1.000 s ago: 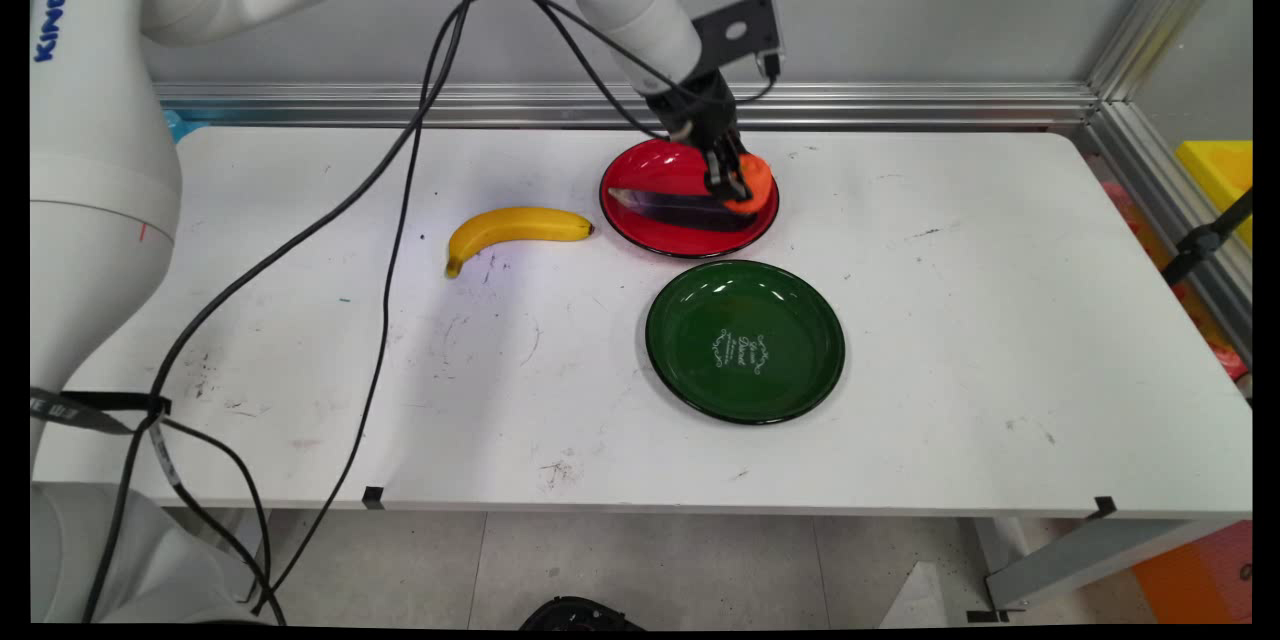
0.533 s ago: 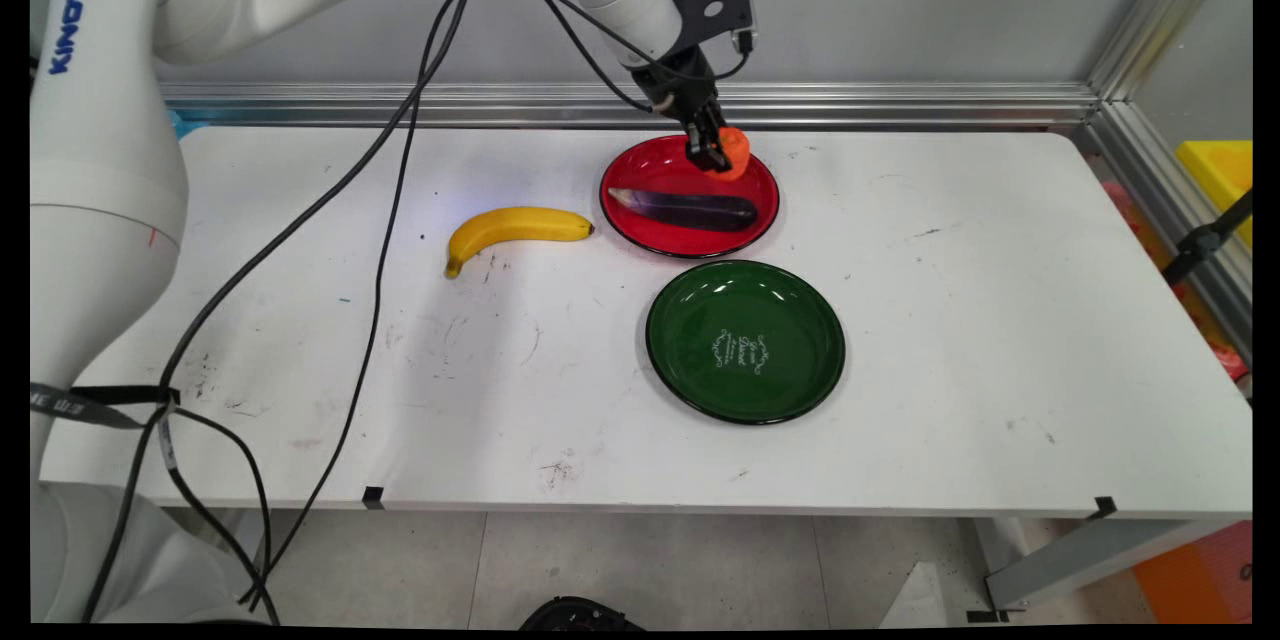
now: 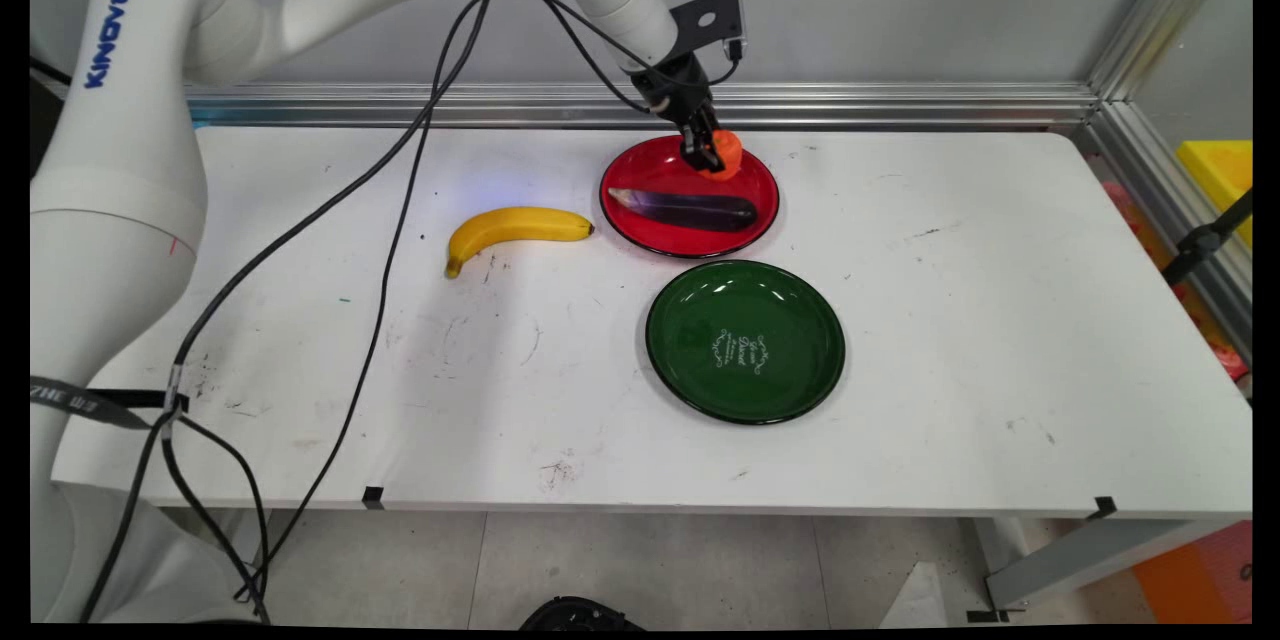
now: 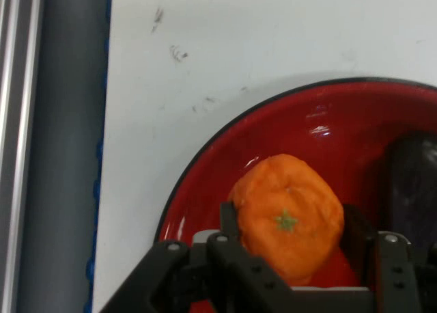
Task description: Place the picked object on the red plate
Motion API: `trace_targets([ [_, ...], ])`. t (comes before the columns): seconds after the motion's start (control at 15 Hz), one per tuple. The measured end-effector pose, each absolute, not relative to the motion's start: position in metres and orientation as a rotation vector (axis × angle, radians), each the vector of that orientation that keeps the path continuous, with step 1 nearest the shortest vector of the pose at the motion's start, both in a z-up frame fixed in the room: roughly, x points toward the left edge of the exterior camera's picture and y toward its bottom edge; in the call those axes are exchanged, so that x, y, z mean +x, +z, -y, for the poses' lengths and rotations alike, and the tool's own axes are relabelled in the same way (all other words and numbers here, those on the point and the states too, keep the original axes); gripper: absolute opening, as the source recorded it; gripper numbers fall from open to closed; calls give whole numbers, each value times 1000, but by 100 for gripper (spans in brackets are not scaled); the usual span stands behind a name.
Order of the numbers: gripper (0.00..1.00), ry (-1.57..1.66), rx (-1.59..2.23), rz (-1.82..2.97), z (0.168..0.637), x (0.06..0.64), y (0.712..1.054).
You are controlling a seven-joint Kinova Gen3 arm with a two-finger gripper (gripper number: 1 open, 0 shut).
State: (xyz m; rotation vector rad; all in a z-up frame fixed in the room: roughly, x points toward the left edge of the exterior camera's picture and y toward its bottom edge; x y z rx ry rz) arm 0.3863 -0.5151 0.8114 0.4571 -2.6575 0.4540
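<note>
White table (image 3: 950, 320): fingers (image 4: 231, 225) pinching orange (image 3: 727, 151) and hanging over red plate's (image 3: 640, 175) far rim, eggplant (image 3: 685, 209) lying nearer.

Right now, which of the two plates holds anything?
The round red plate by the back edge: a dark purple eggplant lies on it. The round green plate holds nothing.

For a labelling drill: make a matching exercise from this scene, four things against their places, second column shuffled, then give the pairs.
Things:
1. orange
2. eggplant
3. banana
4. green plate

Places:
A. bare on the table, left of the red plate
B. nearest the table's front edge, nothing on it
C. between the end effector's fingers, above the red plate
D. lying on the red plate

Pairs: 1-C, 2-D, 3-A, 4-B
</note>
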Motion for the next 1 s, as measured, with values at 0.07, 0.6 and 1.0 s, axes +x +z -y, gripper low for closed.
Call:
trace_targets([
  [0.07, 0, 451, 458, 2658, 518, 387, 808],
  [0.6, 0, 444, 463, 2665, 533, 392, 789],
  [1.0, 100, 451, 460, 2668, 539, 392, 785],
])
